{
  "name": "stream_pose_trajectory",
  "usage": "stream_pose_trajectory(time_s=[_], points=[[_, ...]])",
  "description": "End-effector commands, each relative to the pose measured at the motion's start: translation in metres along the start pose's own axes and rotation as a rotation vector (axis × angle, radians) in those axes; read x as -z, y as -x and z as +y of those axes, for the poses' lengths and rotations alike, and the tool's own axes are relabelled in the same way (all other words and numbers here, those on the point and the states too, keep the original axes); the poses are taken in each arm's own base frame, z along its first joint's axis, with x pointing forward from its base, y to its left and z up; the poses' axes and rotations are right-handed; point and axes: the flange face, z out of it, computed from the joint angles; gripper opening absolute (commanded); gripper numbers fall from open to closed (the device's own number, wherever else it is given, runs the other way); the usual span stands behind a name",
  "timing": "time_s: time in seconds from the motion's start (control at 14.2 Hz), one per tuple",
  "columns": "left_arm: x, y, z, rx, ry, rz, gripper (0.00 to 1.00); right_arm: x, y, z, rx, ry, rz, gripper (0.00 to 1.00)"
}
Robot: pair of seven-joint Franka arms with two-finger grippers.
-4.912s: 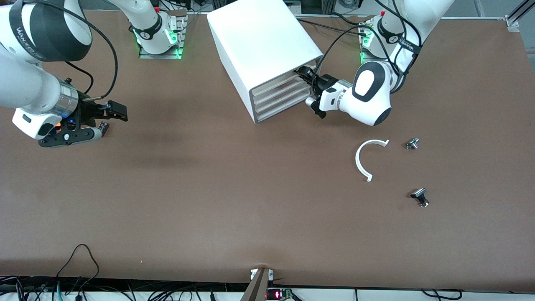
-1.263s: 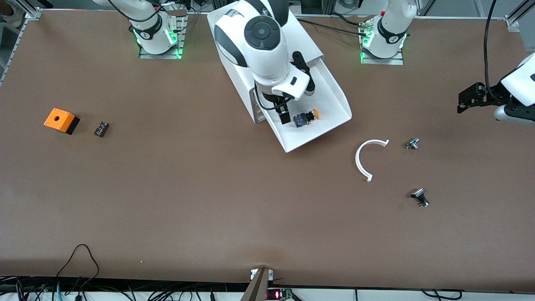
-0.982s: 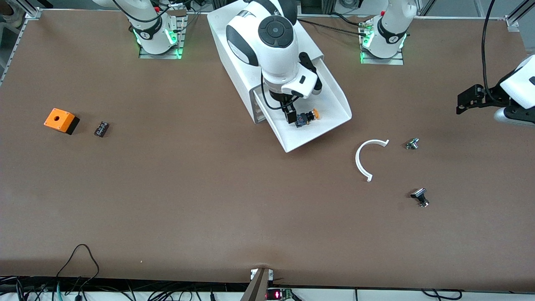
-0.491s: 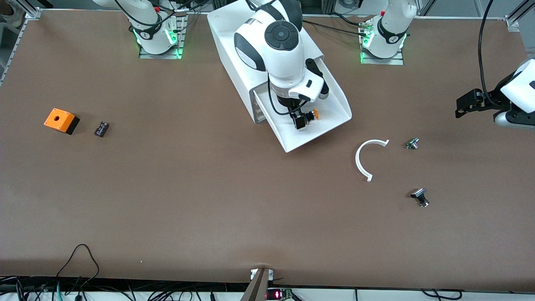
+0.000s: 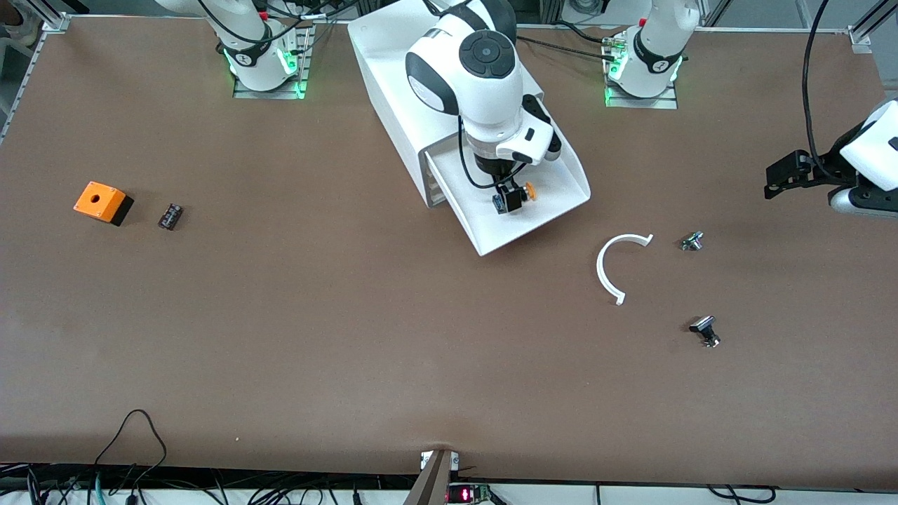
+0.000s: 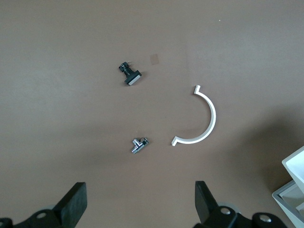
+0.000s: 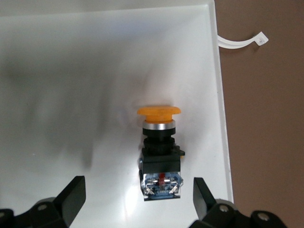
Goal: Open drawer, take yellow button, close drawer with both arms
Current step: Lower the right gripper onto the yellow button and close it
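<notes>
Overhead, the right arm reaches from its base across the white boxy cabinet (image 5: 428, 91) and points its wrist straight down, so that the right gripper (image 5: 510, 197) hangs over the pulled-out top drawer (image 5: 554, 203), a wide shallow white tray with flared side walls. Its black fingers (image 7: 71, 197) stand spread wide apart with nothing between them, one on each side of the small push button (image 7: 159, 152) below. The button lies on its side on the drawer floor, about midway between the side walls, its round orange mushroom cap above a silver ring and a stubby black body that ends in a blue base with metal terminals. The left arm waits out at its own end of the table, the left gripper (image 5: 789, 172) likewise spread and empty over bare brown tabletop, near a white curved plastic strip (image 6: 199, 121) and two small black-and-silver metal parts (image 6: 139, 145).
</notes>
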Motion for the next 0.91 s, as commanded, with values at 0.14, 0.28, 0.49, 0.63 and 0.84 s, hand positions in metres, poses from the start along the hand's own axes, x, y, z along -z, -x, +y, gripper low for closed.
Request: stream_pose_trajectory(time_s=[0.14,0.28,0.49,0.63,0.84], points=[[0.005,-0.001,0.002,0.012,0.012,0.016,1.00,-0.006,-0.006,0.003,-0.016,0.023,-0.006,1.00],[0.005,-0.001,0.002,0.012,0.012,0.016,1.00,-0.010,-0.006,0.006,-0.024,0.038,-0.001,1.00],[0.005,-0.001,0.002,0.012,0.012,0.016,1.00,-0.020,-0.009,0.007,-0.028,0.053,0.004,1.00],[0.005,-0.001,0.002,0.012,0.011,0.016,1.00,-0.022,-0.012,0.005,-0.061,0.052,0.006,1.00],[0.006,-0.002,0.002,0.011,0.011,0.019,1.00,-0.024,-0.013,0.005,-0.058,0.050,0.003,0.93]])
